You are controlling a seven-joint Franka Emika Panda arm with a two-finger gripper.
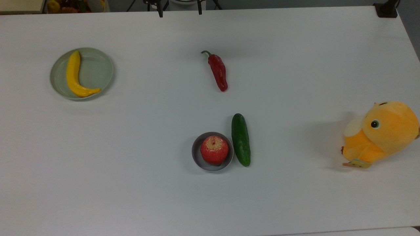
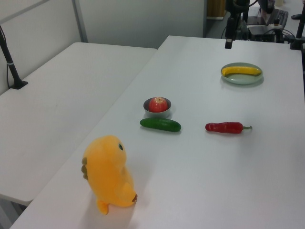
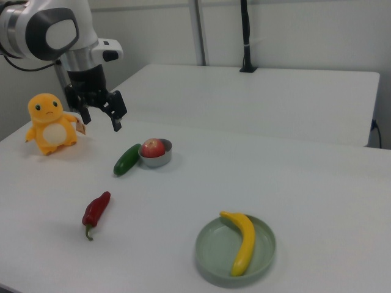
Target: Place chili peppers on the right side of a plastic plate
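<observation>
Setup: 2 white tables (image 1: 295, 49), 1 arm. The 2-finger gripper (image 3: 99, 113) is seen in the right view raised well above the table, fingers spread wide and empty, hanging in front of the orange plush toy (image 3: 49, 124) and up from the dark green cucumber (image 3: 126, 159).

Task item: the glossy dark red chili pepper with curved green stem (image 1: 218, 71) lies flat on the bare table, apart from everything. In the top view its stem points to about 11 o'clock and its tip to 5 o'clock. The pale sage-green round plastic plate (image 1: 98, 70) sits well apart, at roughly 9 o'clock from the pepper in the top view. A yellow curved banana-like item (image 1: 74, 76) lies on the plate, along the side at 9 o'clock in the top view.

Also noted: a small grey bowl (image 1: 198, 157) holding a red apple (image 1: 214, 149), with the cucumber just beside it.

Status (judged): the pepper is not yet grasped.

Risks (judged):
- The pepper is glossy and tapered; a pinch near the tip could let it slip or rotate.
- A grasp along the long axis could be missed; the fingers should be closed across it.
- The wrong side of the plate could be chosen, since left and right differ between views.
- On release, the plate's rim could be struck.
</observation>
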